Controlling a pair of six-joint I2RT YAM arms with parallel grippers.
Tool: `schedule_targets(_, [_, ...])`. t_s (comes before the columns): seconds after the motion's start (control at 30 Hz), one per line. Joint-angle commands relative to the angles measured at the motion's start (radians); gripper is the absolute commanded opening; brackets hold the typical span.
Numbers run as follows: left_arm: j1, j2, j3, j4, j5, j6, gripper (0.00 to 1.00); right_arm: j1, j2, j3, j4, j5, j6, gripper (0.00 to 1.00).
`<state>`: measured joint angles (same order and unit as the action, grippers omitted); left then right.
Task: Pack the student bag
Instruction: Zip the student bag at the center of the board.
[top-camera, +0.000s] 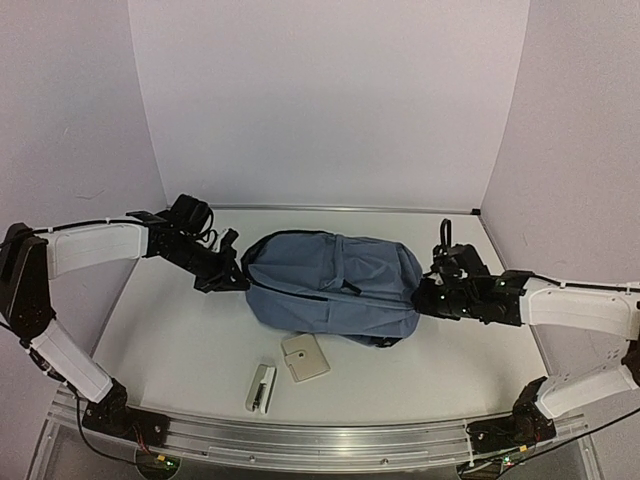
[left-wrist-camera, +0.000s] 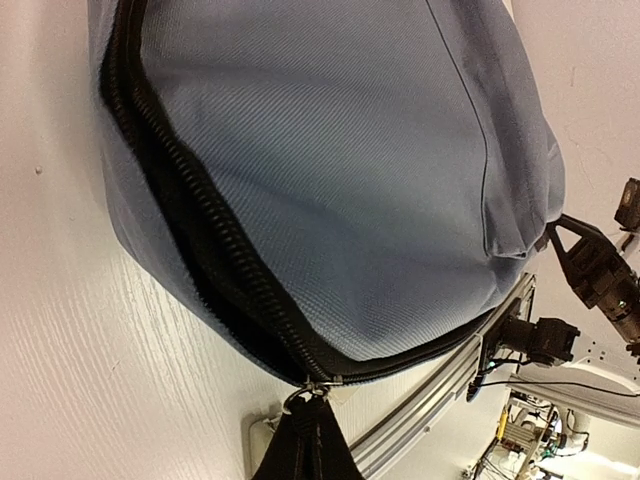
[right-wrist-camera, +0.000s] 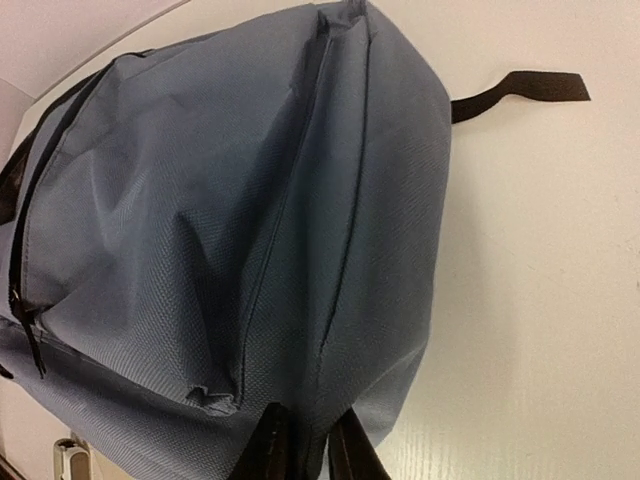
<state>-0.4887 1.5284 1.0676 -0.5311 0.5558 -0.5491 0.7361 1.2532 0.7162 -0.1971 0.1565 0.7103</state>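
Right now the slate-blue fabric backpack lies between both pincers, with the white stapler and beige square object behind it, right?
No. In the top view the white stapler and beige square object lie in front of the slate-blue fabric backpack, toward the arm bases. The left pincer and right pincer do flank it.

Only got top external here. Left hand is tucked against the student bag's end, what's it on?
Observer: The left wrist view shows the left hand shut on the zip pull, at the end of the student bag's zip.
Operator: Right hand?
Observer: Its own camera shows the right hand with one finger on each side of the bag's end fabric. I can't tell whether it's pinching.
Operator: Any straps loose?
Observer: One black strap lies flat on the table, sticking out beside the bag. Only the right wrist view shows it.
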Motion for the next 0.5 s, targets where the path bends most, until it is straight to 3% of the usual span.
schedule_targets(0.0, [0.021, 0.000, 0.029, 0.055, 0.087, 0.025, 0.00, -0.019, -0.062, 0.070, -0.035, 0.048, -0.170, 0.58])
schedule_targets(0.1, [0.021, -0.003, 0.025, 0.059, 0.107, 0.027, 0.00, -0.016, -0.090, 0.141, -0.061, 0.026, -0.275, 0.76])
schedule_targets(0.2, [0.021, -0.001, 0.026, 0.057, 0.122, 0.029, 0.00, 0.003, -0.103, 0.221, -0.066, -0.008, -0.370, 0.85])
schedule_targets(0.33, [0.021, -0.007, 0.028, 0.059, 0.140, 0.032, 0.00, 0.092, -0.038, 0.326, -0.039, -0.019, -0.454, 0.84])
schedule_targets(0.47, [0.021, -0.022, 0.018, 0.064, 0.137, 0.037, 0.00, 0.220, 0.121, 0.439, 0.003, 0.013, -0.511, 0.77])
